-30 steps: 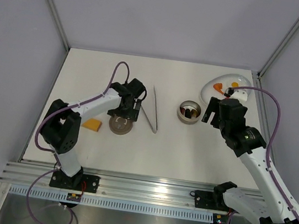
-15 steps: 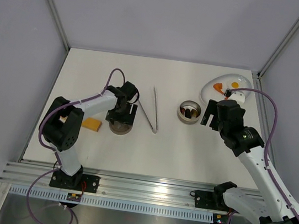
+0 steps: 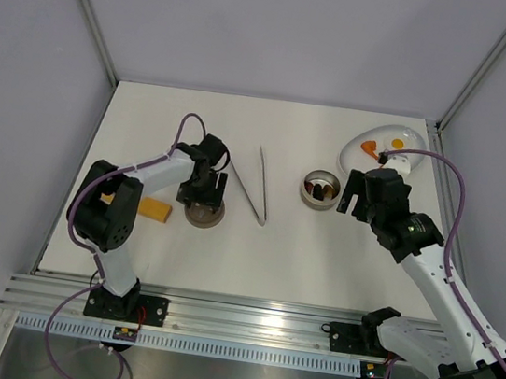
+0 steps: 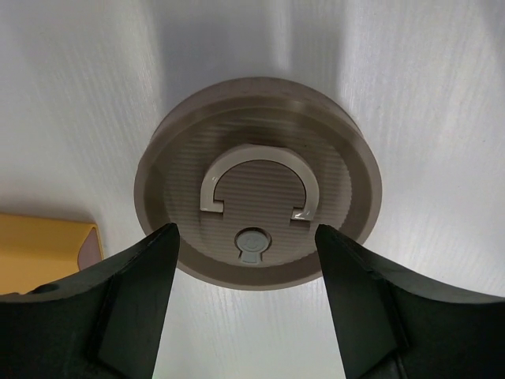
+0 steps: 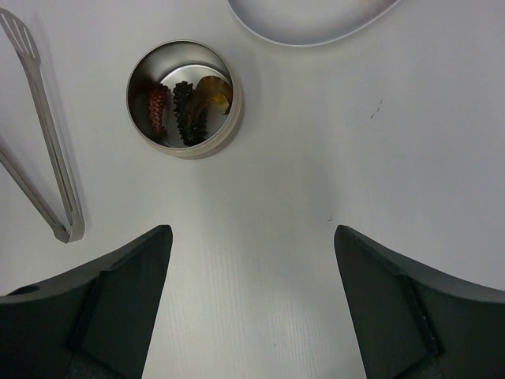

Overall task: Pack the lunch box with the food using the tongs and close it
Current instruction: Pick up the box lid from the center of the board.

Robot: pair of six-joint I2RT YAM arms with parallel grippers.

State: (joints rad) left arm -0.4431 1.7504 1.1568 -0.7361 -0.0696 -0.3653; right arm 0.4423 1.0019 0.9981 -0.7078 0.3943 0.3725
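Note:
The lunch box [image 3: 320, 188] is a round steel tin standing open right of the table's middle, with dark red-brown and yellow food [image 5: 183, 106] inside. More orange food [image 3: 369, 147] lies on the white plate [image 3: 407, 136]. The brown-grey lid [image 4: 256, 181] lies flat to the left. My left gripper [image 4: 246, 233] hangs right over it, jaws open at its near rim and narrower than the lid. The tongs [image 3: 258, 186] lie on the table between lid and tin. My right gripper [image 5: 252, 233] is open over bare table just right of the tin.
A flat orange-yellow block [image 3: 151, 208] lies left of the lid [image 3: 204, 213], also showing at the left edge of the left wrist view [image 4: 39, 245]. The plate sits at the back right corner near the frame post.
My left gripper has come down over the lid, and its jaws have narrowed. The right arm has barely shifted.

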